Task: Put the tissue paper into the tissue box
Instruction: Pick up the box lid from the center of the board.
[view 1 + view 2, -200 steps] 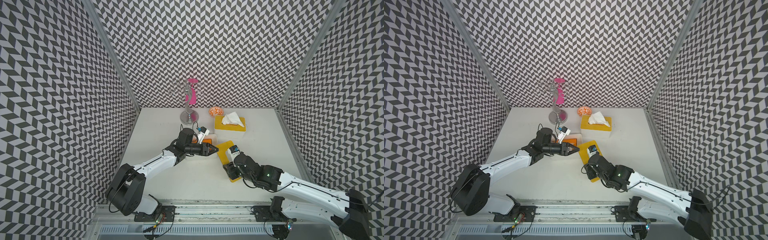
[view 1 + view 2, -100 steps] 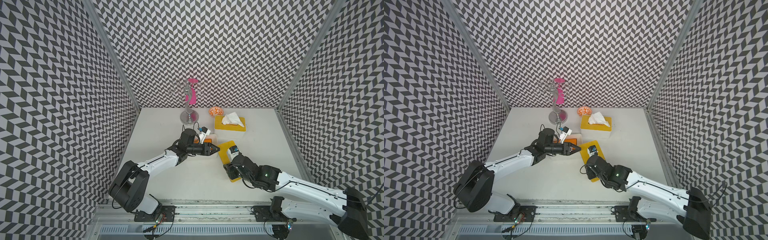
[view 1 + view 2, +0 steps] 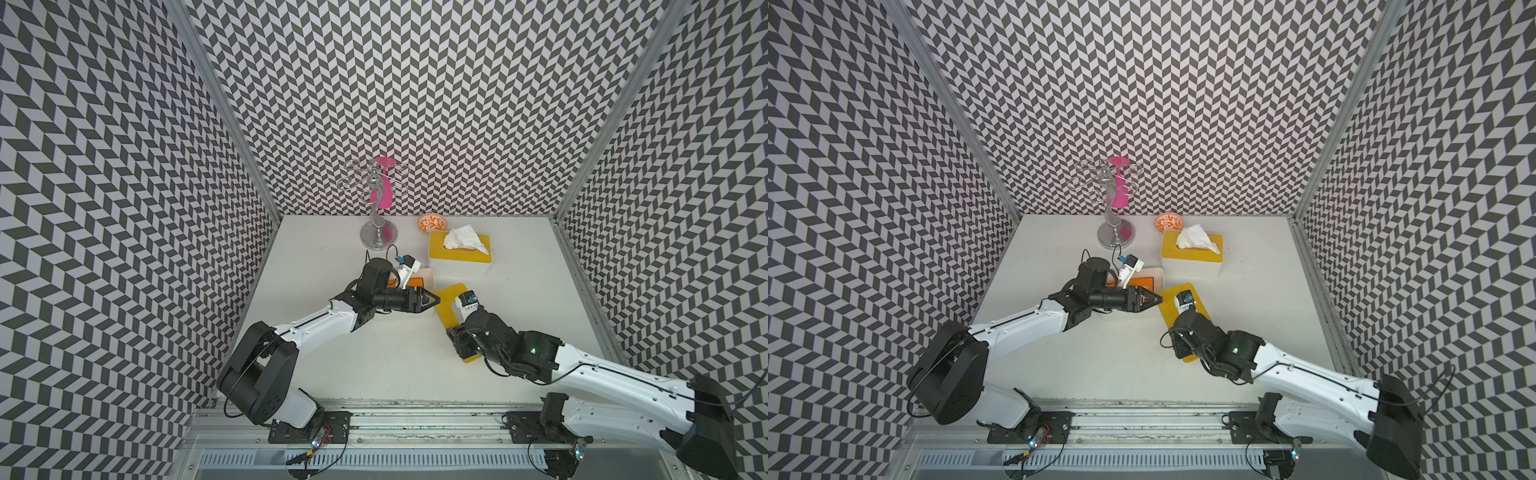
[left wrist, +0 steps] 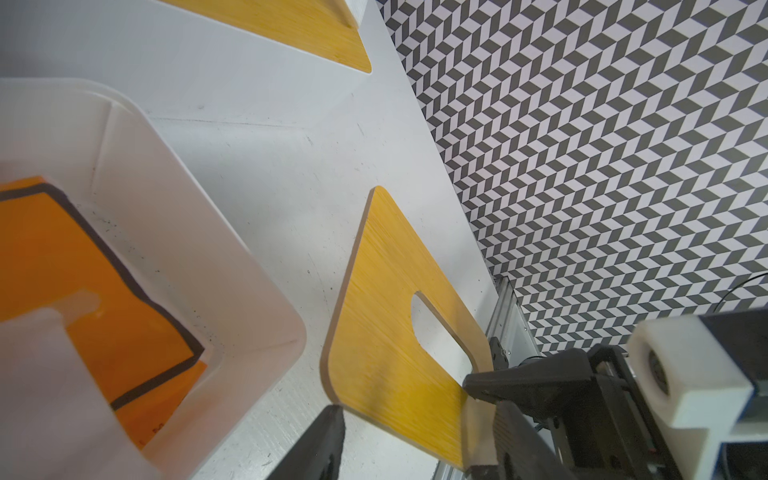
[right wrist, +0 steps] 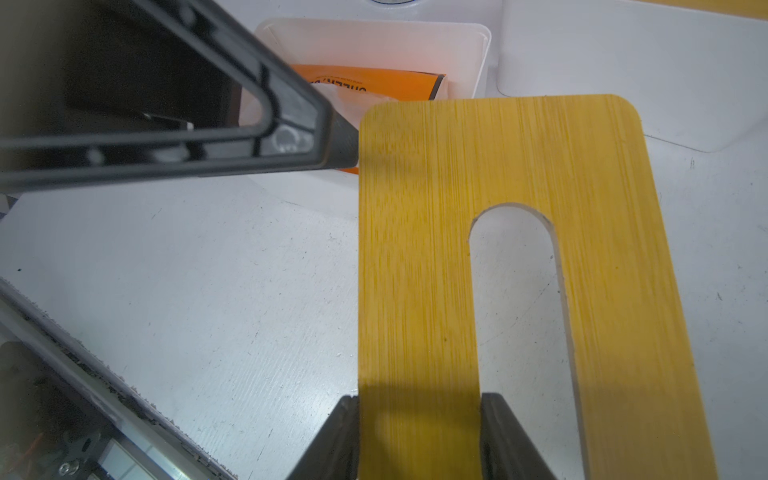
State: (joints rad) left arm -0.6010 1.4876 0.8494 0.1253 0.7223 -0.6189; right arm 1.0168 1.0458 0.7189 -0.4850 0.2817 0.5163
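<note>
Two robot arms reach in from 6 o'clock across a white surface walled by black-and-white chevron panels. The right hand is clamped on a yellow bamboo lid with an oval slot, pinching the strip between the slot and one long edge. The left hand hangs over the middle with its jaws parted, gripping nothing. Its tip sits at a corner of that lid, and contact there cannot be judged.

A curly silver wire stand rises at 11 o'clock, with a pink object behind it. At 1 o'clock stands a closed white tissue box with a yellow top, and a crumpled white tissue sprouts from it. The open white plastic tissue box sits at the centre, at 10 o'clock of the held lid and just beside it. The orange tissue-paper pack with a black border lies inside that open box. A small orange-and-white patterned bowl rests at 12 o'clock.
</note>
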